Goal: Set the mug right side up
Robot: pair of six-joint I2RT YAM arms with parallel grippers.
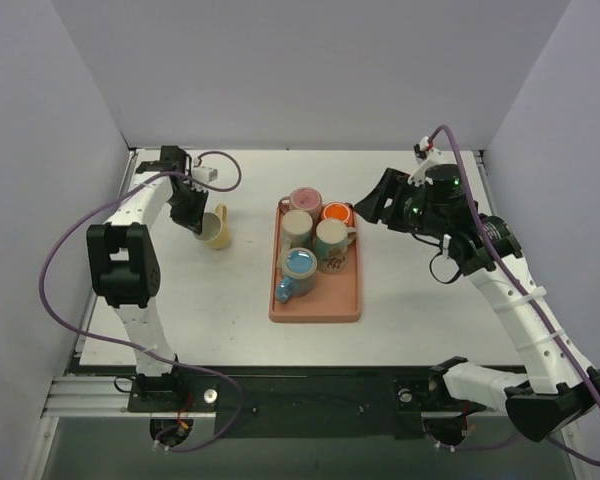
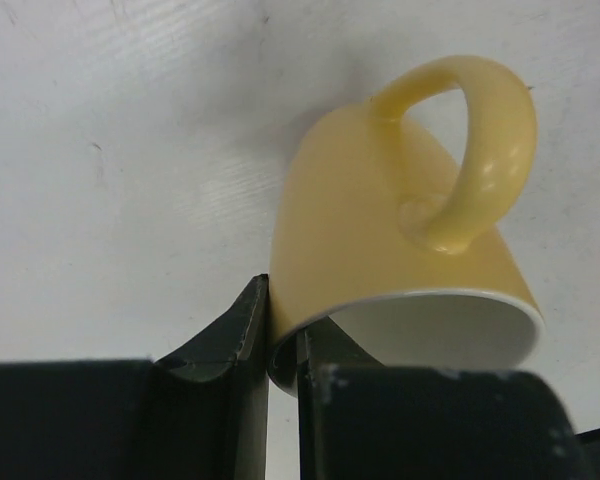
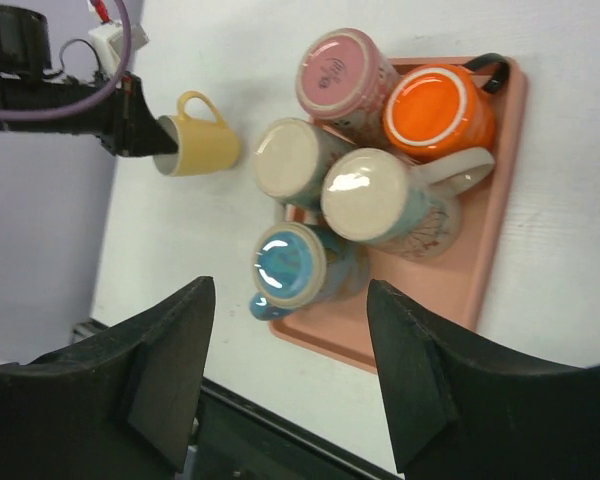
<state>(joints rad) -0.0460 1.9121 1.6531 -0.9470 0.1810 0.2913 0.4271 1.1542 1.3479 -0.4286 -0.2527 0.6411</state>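
The yellow mug (image 1: 217, 230) is at the table's left, upright with its mouth toward my left gripper (image 1: 194, 214). In the left wrist view the mug (image 2: 380, 220) has its handle (image 2: 475, 150) facing the camera. The left gripper (image 2: 282, 325) is shut on the mug's rim, one finger (image 2: 235, 335) outside the wall and one inside. My right gripper (image 1: 368, 207) is open and empty, held above the tray's right side. From the right wrist view, the gripper (image 3: 290, 290) looks down past the tray to the yellow mug (image 3: 202, 148).
A pink tray (image 1: 315, 312) in the table's middle holds several mugs: pink (image 1: 305, 200), orange (image 1: 336, 212), cream (image 1: 297, 226), teal (image 1: 330, 242) and blue (image 1: 298, 268). White walls stand on three sides.
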